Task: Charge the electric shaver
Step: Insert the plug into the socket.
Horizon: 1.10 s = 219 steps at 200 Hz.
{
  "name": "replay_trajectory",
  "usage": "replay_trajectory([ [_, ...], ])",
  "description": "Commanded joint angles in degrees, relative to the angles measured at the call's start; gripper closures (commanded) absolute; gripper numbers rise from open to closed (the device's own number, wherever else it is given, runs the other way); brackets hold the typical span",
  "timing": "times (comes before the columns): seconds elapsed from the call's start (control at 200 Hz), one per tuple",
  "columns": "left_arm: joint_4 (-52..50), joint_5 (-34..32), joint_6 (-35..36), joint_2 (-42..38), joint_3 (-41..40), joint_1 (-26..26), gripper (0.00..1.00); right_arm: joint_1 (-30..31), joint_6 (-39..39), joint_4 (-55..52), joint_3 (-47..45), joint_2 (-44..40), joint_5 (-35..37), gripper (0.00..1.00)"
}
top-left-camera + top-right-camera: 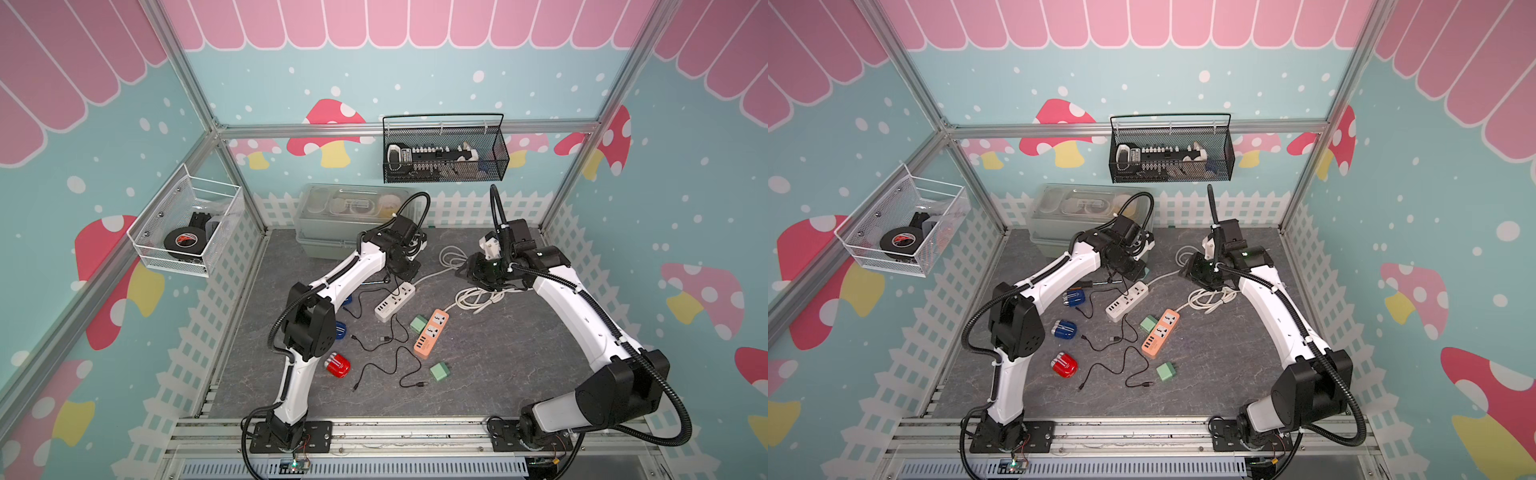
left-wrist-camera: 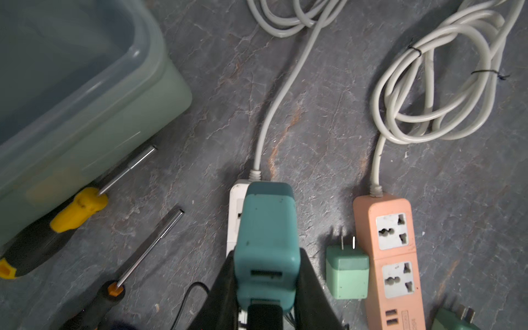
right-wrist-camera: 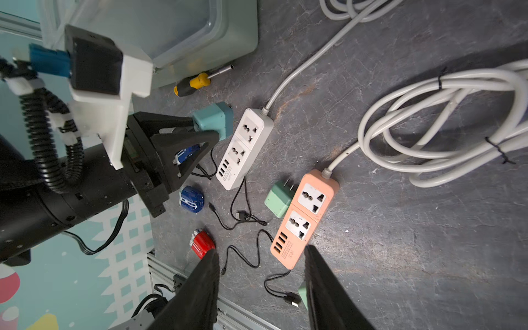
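We see the left gripper (image 2: 267, 274) clamped narrowly on a teal plastic block-shaped USB charging adapter (image 2: 267, 225), one black finger on each side. The adapter hangs over the cord end of the long white plastic power strip (image 3: 245, 148), its USB slot facing the wrist camera; whether it touches the strip we cannot tell. The right gripper (image 3: 260, 255) has its jaws well apart with nothing between them, up above the table past the white strip's cord end.

The small red rounded electric shaver (image 1: 337, 365) lies on the table well apart from the white strip, beyond its USB-port end. A small blue rounded electric shaver (image 1: 1064, 329) lies nearer that end; a second blue electric shaver (image 1: 1073, 298) sits beside the strip's long side, close under the left arm. Thin black USB cables (image 1: 390, 365) sprawl from the port end towards the red shaver.

On the strip's other long side lies an orange plastic power strip (image 1: 432, 332); a mint-green cube adapter (image 3: 278, 200) rests between the two strips, just beside the orange one.
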Motion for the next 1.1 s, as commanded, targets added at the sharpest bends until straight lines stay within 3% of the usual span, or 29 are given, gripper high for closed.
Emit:
replay_trajectory([
  [0.0,-4.9,-1.87,2.9,2.47,3.48,-0.24,1.0,0.18,-2.48,-1.03,0.18,-0.21,-0.03,0.52],
  [0.24,-9.79,-7.77,5.46,5.12,5.51,-2.21,1.0,0.11,-3.34,-2.16,-0.07,0.1,-0.13,0.53],
  [0.53,-13.35,-10.07,6.11,7.7,8.21,-2.69,1.0,0.09,-3.43,-2.27,-0.52,0.37,-0.82,0.54],
  [1.091,-14.61,-8.86,5.67,11.75,10.89,-2.86,1.0,0.09,-3.07,-2.56,-1.23,0.41,-1.88,0.55],
])
